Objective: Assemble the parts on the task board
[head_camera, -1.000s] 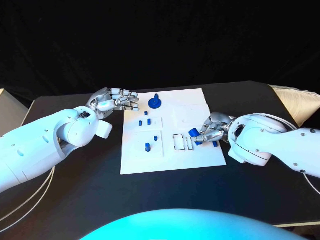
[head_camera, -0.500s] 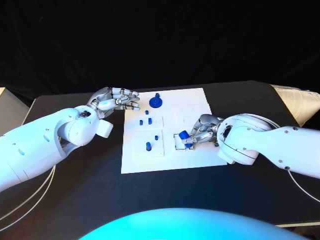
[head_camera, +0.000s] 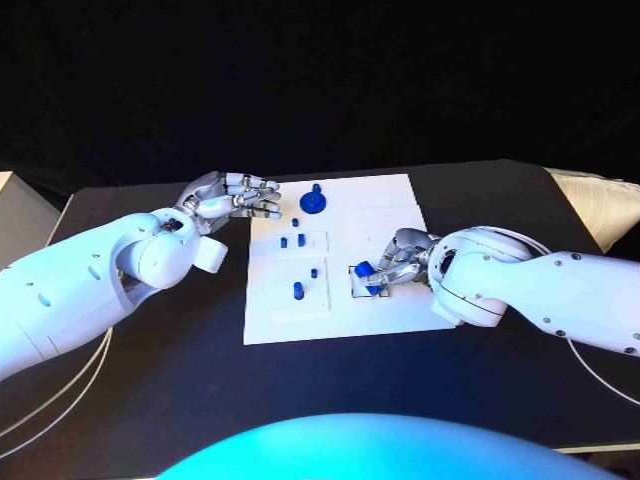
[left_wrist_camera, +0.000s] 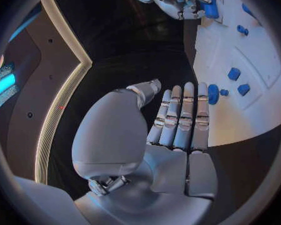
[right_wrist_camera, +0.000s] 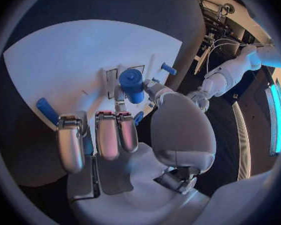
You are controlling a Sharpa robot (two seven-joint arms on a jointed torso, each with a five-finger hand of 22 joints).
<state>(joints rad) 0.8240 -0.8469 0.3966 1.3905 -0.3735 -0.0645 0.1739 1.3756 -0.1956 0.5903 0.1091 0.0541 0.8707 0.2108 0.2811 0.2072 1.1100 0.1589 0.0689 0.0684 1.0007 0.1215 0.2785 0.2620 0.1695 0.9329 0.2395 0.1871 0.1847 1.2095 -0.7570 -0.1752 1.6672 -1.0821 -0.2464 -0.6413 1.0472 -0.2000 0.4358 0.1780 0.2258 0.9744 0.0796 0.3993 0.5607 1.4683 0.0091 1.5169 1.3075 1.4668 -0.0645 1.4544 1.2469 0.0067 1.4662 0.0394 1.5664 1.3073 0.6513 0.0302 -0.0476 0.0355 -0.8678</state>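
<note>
Head view: the white task board lies mid-table. The right hand pinches a blue part over the board's right-centre slots. The left hand hovers at the board's far-left corner, fingers curled, holding nothing; a round blue piece sits just beside it.

Left wrist view: fingers lie together (nothing held).

Right wrist view: the part, a short cylinder, points its long axis toward the board.

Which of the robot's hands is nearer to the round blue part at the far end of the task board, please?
Left. The left hand hovers just beside the round blue part, off the task board edge; the right hand is further down the board, holding a blue part.
</note>
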